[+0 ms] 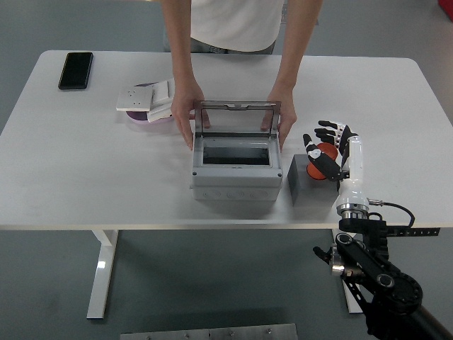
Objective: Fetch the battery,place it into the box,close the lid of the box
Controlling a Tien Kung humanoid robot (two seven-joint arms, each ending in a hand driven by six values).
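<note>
An orange battery [320, 162] stands upright on a dark grey block [307, 187] right of the box. My right hand [324, 147] reaches around the battery, its thumb on the left side and its fingers spread over the top and right; I cannot see a closed grasp. The grey box [234, 165] sits at the table's middle with its clear lid [237, 118] raised upright. A person at the far side rests both hands [185, 120] against the box's sides, steadying it. My left arm is out of sight.
A black phone [76, 69] lies at the far left of the white table [85, 170]. A white socket plate [145, 96] rests on a pink dish left of the box. A cable trails from my right wrist past the table's front edge.
</note>
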